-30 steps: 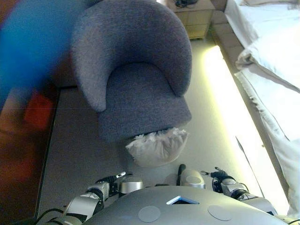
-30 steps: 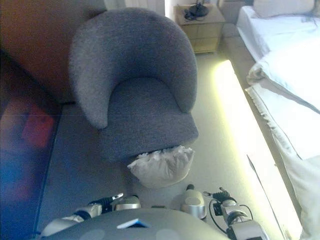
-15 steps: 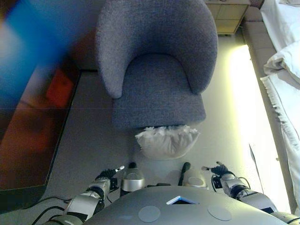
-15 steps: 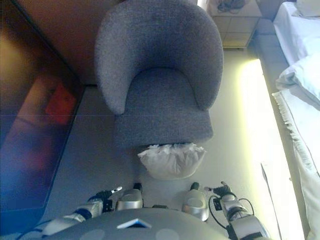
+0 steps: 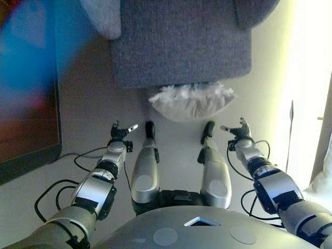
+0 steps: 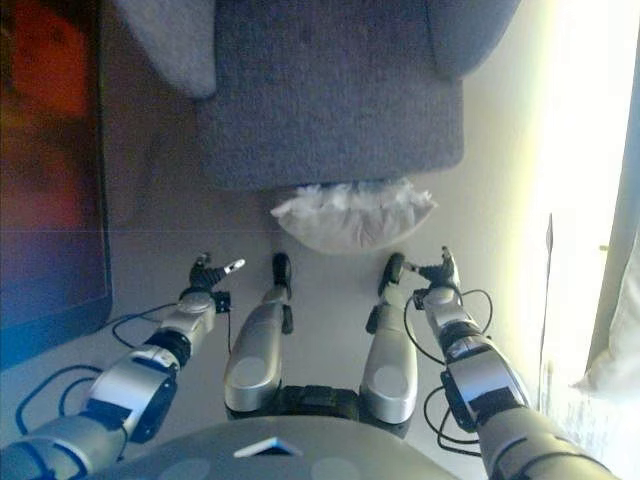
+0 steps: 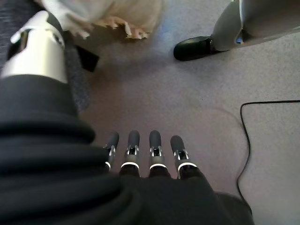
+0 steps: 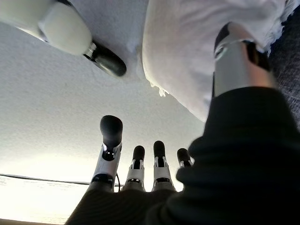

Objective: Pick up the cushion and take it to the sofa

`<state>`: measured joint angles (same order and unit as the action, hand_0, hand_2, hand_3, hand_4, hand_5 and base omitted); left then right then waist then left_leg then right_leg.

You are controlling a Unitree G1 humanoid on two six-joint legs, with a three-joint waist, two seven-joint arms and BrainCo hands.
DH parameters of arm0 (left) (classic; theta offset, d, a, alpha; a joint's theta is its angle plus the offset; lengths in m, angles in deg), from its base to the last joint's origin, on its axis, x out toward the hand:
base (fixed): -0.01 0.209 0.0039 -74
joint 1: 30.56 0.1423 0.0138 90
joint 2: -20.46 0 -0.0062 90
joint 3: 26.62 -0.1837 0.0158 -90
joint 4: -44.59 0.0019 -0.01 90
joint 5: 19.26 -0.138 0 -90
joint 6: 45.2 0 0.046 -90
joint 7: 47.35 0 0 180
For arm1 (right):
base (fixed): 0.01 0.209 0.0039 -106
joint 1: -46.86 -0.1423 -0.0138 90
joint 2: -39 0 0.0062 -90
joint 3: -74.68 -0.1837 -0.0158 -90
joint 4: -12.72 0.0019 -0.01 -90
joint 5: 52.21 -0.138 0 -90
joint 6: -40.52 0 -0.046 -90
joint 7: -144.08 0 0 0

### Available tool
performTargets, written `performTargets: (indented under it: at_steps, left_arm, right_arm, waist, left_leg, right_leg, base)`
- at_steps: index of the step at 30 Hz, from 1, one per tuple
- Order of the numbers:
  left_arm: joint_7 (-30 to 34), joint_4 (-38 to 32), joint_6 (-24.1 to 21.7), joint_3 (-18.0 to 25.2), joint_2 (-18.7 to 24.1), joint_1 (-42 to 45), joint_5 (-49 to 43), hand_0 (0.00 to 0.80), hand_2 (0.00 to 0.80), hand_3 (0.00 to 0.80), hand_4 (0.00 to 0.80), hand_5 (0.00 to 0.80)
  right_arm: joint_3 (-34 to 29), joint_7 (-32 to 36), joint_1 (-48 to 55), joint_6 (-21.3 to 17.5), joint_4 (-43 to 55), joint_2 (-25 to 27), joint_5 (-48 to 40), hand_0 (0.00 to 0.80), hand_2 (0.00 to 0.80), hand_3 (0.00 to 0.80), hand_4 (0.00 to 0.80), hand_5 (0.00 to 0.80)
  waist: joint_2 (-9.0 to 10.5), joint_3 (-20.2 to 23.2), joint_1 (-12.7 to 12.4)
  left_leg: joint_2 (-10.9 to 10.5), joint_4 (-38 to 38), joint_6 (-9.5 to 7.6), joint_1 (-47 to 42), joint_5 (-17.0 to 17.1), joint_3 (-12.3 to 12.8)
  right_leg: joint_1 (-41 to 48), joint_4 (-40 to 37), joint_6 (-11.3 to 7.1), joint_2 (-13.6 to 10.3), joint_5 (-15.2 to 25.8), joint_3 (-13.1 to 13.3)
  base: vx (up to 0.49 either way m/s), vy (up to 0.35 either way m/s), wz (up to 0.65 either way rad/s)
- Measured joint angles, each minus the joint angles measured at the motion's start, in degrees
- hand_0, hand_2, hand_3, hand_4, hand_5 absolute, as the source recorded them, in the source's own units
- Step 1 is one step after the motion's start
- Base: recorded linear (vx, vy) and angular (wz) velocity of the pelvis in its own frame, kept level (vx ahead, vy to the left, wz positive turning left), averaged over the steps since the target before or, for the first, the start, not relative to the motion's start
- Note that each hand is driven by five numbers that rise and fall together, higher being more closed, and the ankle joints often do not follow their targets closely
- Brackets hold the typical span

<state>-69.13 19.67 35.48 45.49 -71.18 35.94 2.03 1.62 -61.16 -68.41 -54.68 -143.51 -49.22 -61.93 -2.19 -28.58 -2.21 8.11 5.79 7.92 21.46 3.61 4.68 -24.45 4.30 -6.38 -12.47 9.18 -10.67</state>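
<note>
A white fringed cushion [image 5: 191, 100] lies on the carpet against the front of the grey armchair-style sofa [image 5: 181, 46]. My left hand [image 5: 120, 133] hangs low over the floor, to the left of the cushion and short of it, fingers straight and empty; the left wrist view shows them [image 7: 140, 147] above bare carpet with the cushion [image 7: 112, 16] beyond. My right hand [image 5: 237, 129] is level with it on the cushion's right, also open. In the right wrist view the cushion [image 8: 187, 51] lies close past the thumb.
A dark glossy panel [image 5: 26, 114] stands along the left. A bright strip of floor and the white bedding's edge [image 6: 615, 350] run down the right. Carpet [image 5: 83, 104] lies between the panel and the sofa.
The camera has tipped down and moved closer, so sofa and cushion sit higher in view. Both arms have reached forward and down, either side of the cushion.
</note>
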Motion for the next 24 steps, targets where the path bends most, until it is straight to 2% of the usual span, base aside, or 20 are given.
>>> performTargets:
  at_steps: [2, 3, 9, 11, 17, 21, 24]
  left_arm:
    - [-1.7, -1.5, -0.2, -0.3, 0.0, 0.0, 0.1, 0.0, 0.0, 0.0, 0.0, 0.0]
    - [-2.7, -2.4, -0.4, -1.1, 0.2, 0.6, 0.3, 0.0, 0.0, 0.0, 0.0, 0.0]
    - [-6.8, -11.9, -2.6, -2.8, 0.9, 0.6, 0.9, 0.0, 0.0, 0.0, 0.0, 0.0]
    - [-7.4, -12.2, -3.5, -3.5, 1.2, -0.7, 0.9, 0.0, 0.0, 0.0, 0.0, 0.0]
    - [-9.8, -12.3, -8.5, -5.5, 1.4, -5.9, 1.0, 0.0, 0.0, 0.0, 0.0, 0.0]
    - [-12.4, -14.3, -12.4, -5.5, 2.2, -6.9, 2.3, 0.0, 0.0, 0.0, 0.0, 0.0]
    - [-14.3, -15.2, -14.7, -5.4, 2.4, -7.9, 3.2, 0.0, 0.0, 0.0, 0.0, 0.0]
  right_arm:
    - [0.0, -2.5, 1.2, -0.7, 2.6, 0.2, 0.8, 0.0, 0.0, 0.0, 0.0, 0.0]
    - [0.0, -4.0, 2.4, -0.7, 5.1, 0.4, 1.4, 0.0, 0.0, 0.0, 0.0, 0.0]
    - [0.1, -10.5, 2.5, -0.5, 16.3, 2.9, 4.1, 0.0, 0.0, 0.0, 0.0, 0.0]
    - [0.3, -12.4, 0.0, -0.6, 16.6, 3.0, 4.0, 0.0, 0.0, 0.0, 0.0, 0.0]
    - [0.7, -19.8, -5.9, -1.2, 17.1, 4.2, 4.0, 0.0, 0.0, 0.0, 0.0, 0.0]
    - [0.6, -25.4, -8.9, -1.8, 21.7, 5.7, 4.0, 0.0, 0.0, 0.0, 0.0, 0.0]
    - [0.3, -27.5, -10.0, -3.3, 23.7, 6.5, 3.9, 0.0, 0.0, 0.0, 0.0, 0.0]
  waist:
    - [0.13, -1.2, 0.4]
    - [0.14, -1.2, 1.5]
    - [0.18, -1.3, 2.2]
    - [0.17, -1.3, 3.0]
    - [0.23, -1.3, 3.2]
    - [0.39, -1.4, 4.5]
    - [0.85, -1.6, 4.5]
  left_leg:
    - [-0.3, -0.2, -0.15, 2.9, 0.4, 0.1]
    - [-0.6, -0.2, -0.2, 4.1, 0.5, 0.1]
    - [-1.3, 1.0, -0.47, 12.9, 0.7, 0.9]
    - [-1.3, 1.9, -0.45, 16.3, 0.7, 0.8]
    - [-0.5, 5.9, -0.18, 26.5, 0.4, -0.5]
    - [0.3, 9.2, 0.02, 32.9, 0.0, -1.8]
    - [1.0, 11.4, 0.68, 35.3, -0.5, -2.3]
  right_leg:
    - [-3.5, 0.6, -0.04, -0.4, 0.1, 0.6]
    - [-5.0, 0.9, -0.09, -0.6, 0.1, 0.7]
    - [-16.3, 4.3, 0.01, -0.8, 0.0, 3.3]
    - [-20.0, 5.6, 0.15, -0.8, -0.1, 3.9]
    - [-30.8, 10.5, 1.13, 0.1, -1.0, 5.6]
    - [-36.8, 13.8, 1.95, 0.7, -1.8, 5.8]
    - [-39.2, 15.7, 2.53, 1.4, -2.3, 6.1]
  base:
    - [-0.042, 0.03, -0.04]
    - [-0.037, 0.054, 0.01]
    - [-0.007, -0.018, -0.11]
    - [-0.014, -0.086, -0.02]
    - [-0.012, -0.093, 0.01]
    - [0.012, -0.12, 0.03]
    - [0.021, -0.126, -0.04]
